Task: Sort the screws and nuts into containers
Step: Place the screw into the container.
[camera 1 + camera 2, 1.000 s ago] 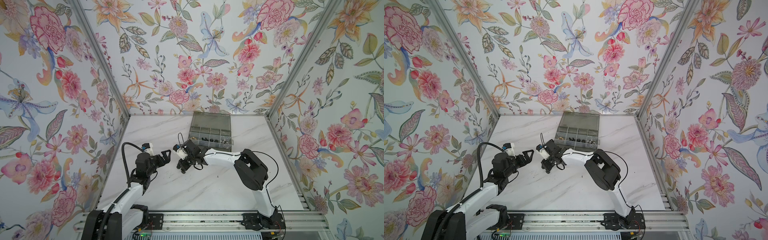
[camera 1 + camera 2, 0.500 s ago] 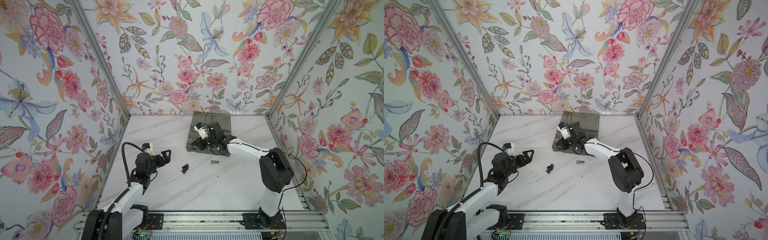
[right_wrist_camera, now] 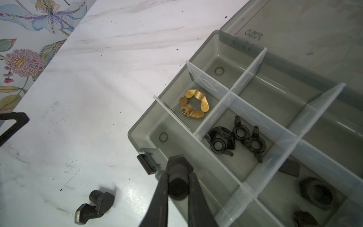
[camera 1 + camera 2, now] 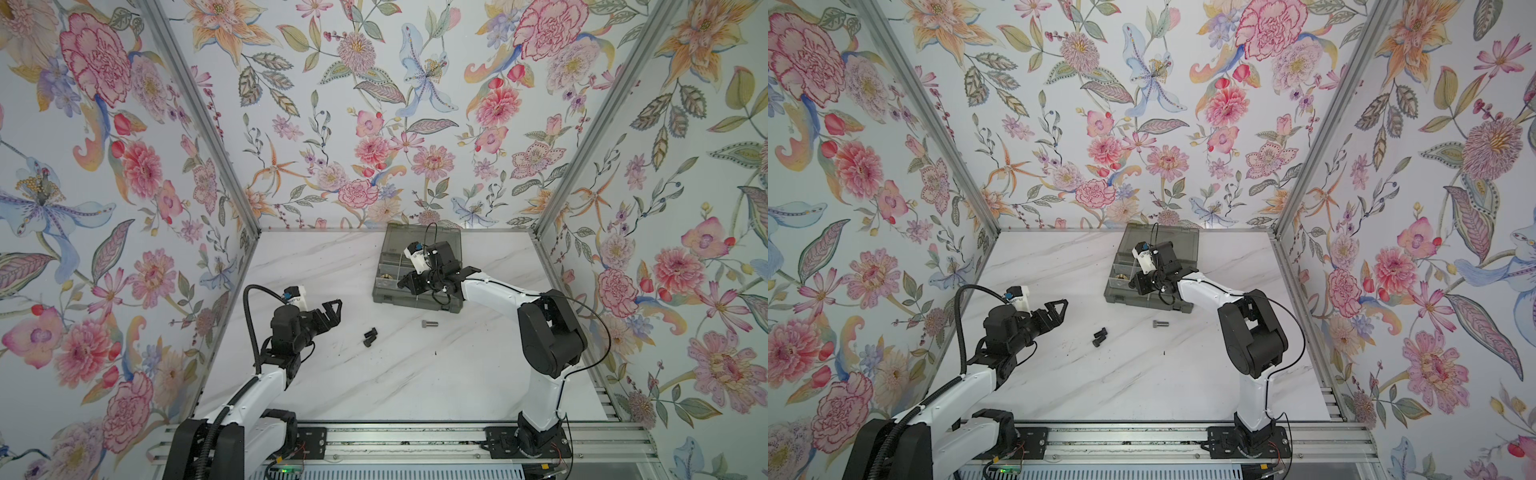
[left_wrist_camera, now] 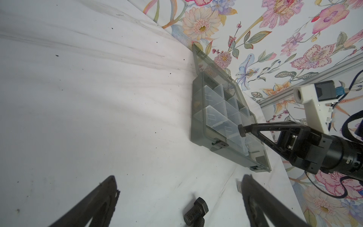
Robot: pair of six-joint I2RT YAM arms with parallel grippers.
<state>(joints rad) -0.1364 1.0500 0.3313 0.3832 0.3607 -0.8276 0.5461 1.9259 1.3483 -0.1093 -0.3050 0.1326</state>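
Observation:
My right gripper (image 3: 178, 175) is shut on a black screw (image 3: 177, 185) and holds it over the near-left corner of the containers, a grey organiser box (image 3: 137, 137) with its lid open. In the left wrist view the same screw (image 5: 243, 130) sticks out past the fingertips. Brass wing nuts (image 3: 193, 106), black wing nuts (image 3: 235, 139) and black hex nuts (image 3: 318, 192) lie in separate compartments. Two black screws (image 4: 370, 336) lie together on the table, just right of my open, empty left gripper (image 4: 334, 309). A silver screw (image 4: 430, 323) lies in front of the box (image 4: 419, 301).
The box stands at the back of the marble table, its lid leaning toward the flowered back wall. Flowered walls close in the left, right and back sides. An aluminium rail (image 4: 395, 440) with both arm bases runs along the front edge.
My right arm has lifted one black screw from the group at mid-table and carried it back right to the organiser box. The left arm has stayed still and open.

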